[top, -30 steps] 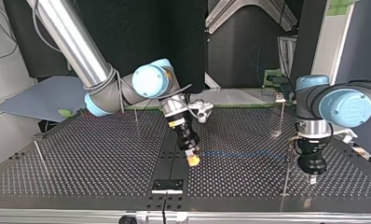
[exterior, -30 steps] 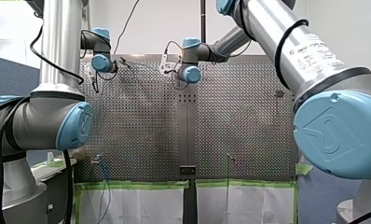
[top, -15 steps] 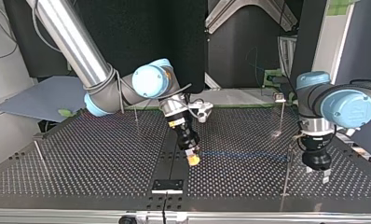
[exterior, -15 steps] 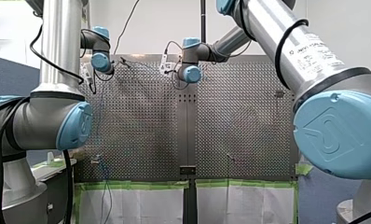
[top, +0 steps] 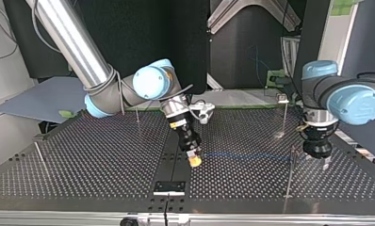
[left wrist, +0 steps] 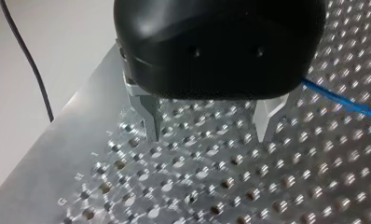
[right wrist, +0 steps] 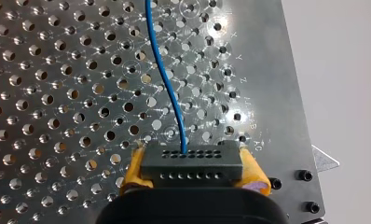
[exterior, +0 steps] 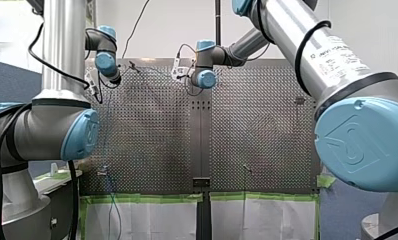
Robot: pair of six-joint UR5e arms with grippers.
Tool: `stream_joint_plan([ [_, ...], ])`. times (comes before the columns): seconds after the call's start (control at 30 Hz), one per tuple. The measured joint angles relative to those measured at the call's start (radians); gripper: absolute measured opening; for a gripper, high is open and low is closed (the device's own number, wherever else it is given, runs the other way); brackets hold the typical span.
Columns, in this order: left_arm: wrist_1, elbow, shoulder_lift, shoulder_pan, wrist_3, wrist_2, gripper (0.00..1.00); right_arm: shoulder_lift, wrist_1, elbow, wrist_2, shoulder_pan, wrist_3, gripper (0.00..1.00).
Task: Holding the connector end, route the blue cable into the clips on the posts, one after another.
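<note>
Connector [right wrist: 191, 162]: clamped in our right gripper [right wrist: 193, 167], cable [right wrist: 167, 88] trailing out; left gripper [left wrist: 210, 131]: fingers spread, empty; posts [top: 289, 179]: we see only one clip threaded, so routing mostly remains.

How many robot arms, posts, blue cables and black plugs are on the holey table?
Robot arms: 2
Posts: 4
Blue cable: 1
Black plug: 1
Total: 8
</note>
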State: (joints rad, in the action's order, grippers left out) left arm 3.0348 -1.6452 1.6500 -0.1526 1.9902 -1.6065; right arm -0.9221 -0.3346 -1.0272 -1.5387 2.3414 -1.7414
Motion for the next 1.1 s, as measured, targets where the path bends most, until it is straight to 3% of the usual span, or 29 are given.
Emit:
stream_joint_plan([
  [0.4, 0.073, -0.118, -0.118, 0.015, -0.001, 0.102, 1.0, -0.001, 0.012, 0.0, 0.0, 0.001, 0.004, 0.0],
  [0.83, 0.123, -0.215, -0.238, 0.052, 0.003, 0.083, 1.0, 0.0, 0.016, 0.0, 0.0, 0.006, 0.001, 0.0],
  [1.1, 0.091, -0.218, -0.295, 0.069, -0.049, 0.097, 1.0, 0.0, 0.018, 0.0, 0.0, 0.006, 0.001, 0.0],
])
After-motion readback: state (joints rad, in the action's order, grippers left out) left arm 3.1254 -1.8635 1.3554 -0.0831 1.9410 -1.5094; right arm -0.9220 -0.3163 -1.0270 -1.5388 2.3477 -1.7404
